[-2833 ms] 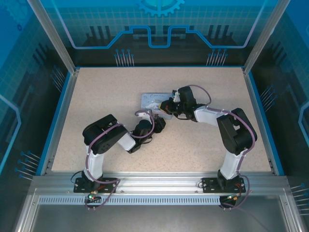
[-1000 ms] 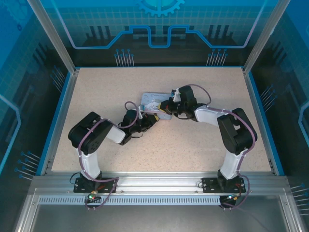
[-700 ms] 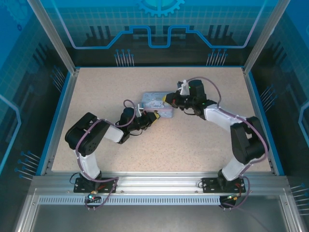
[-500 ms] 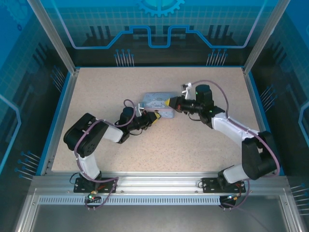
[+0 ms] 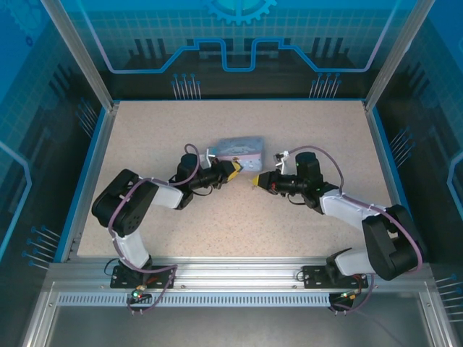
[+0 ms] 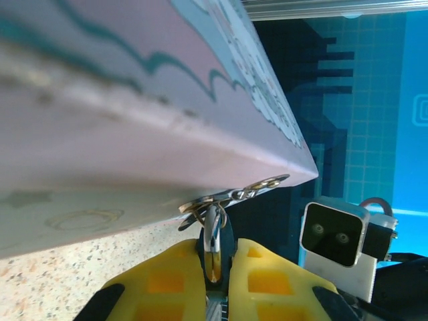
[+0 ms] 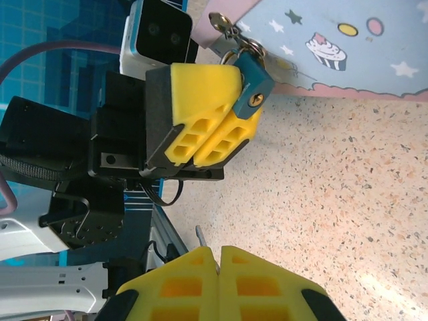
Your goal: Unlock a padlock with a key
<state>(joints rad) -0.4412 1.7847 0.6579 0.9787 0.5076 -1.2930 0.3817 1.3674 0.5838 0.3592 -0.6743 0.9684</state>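
The left gripper [image 5: 231,170] clamps the padlock [image 7: 254,81] steady, its keyhole turned toward the right gripper [image 7: 216,257] opposite. That one, pinched tight on the key [image 7: 198,236], faces the keyhole, apparently to line up insertion.

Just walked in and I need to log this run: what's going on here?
The left hand grips the padlock, whose shackle hangs from the clasp of the pale blue tin, keyhole facing the right hand. That hand is closed with the key poking out, aimed at the lock but apart from it. The key is not yet in.
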